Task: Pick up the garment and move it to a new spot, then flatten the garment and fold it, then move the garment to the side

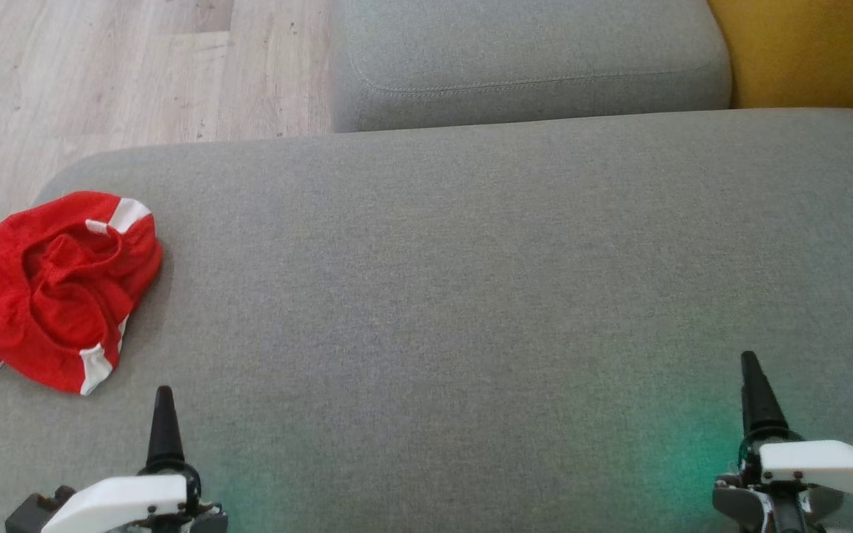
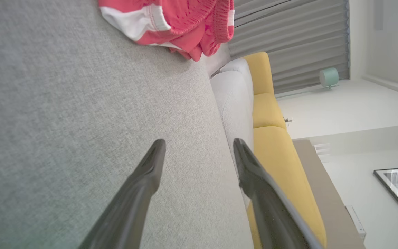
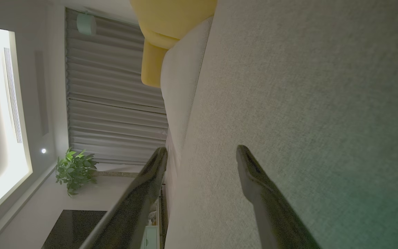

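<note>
Red garment [image 1: 49, 289] with white bands, ahead-left of the dark-fingered left claw [image 2: 199, 143]; plain grey sofa [image 1: 471, 296] beneath it; yellow cushion [image 1: 811, 52] beyond the right claw [image 3: 202, 150]

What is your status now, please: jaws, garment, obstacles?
Left gripper and right gripper: jaws open, empty. Garment crumpled at left end of grey sofa, untouched. Nothing lies between it and left gripper.
</note>
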